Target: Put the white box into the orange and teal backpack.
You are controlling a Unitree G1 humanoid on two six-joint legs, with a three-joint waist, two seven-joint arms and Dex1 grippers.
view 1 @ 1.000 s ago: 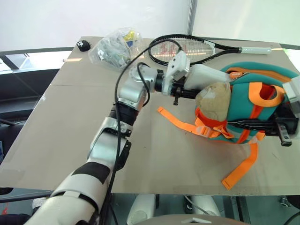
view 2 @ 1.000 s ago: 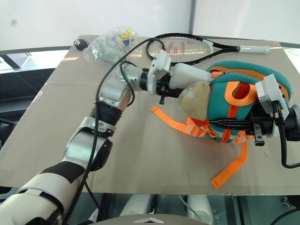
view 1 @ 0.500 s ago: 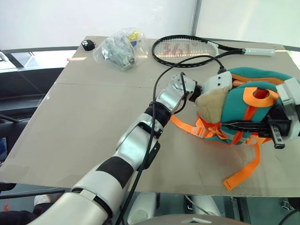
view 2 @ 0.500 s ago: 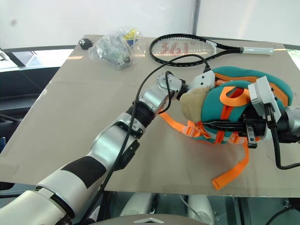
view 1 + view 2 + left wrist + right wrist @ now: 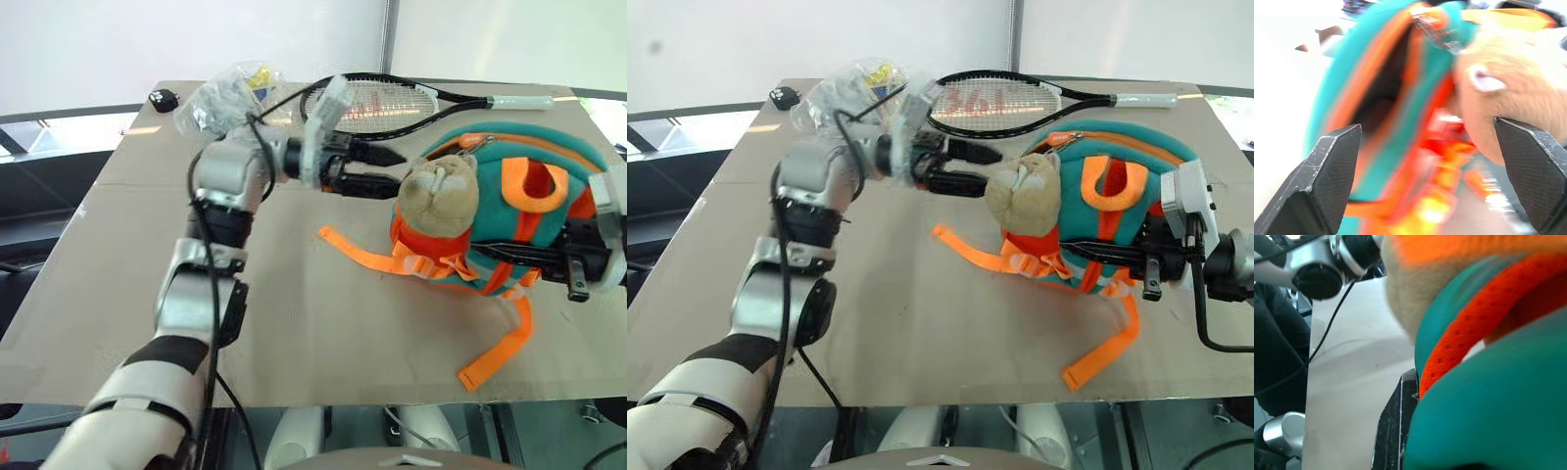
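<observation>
We judged the white box to lie inside the orange and teal backpack (image 5: 573,147), whose dark opening faced the left end effector (image 5: 382,169). That end effector hung just beside the plush toy (image 5: 441,191), fingers wide apart and empty, pointing at the pack. The right end effector (image 5: 580,266) was clamped on the backpack's far side, steadying it on the surface (image 5: 313,304).

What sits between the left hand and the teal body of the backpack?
The tan plush toy on the backpack sits there, just past the open left hand. This shows in both eye views and the left wrist view.
</observation>
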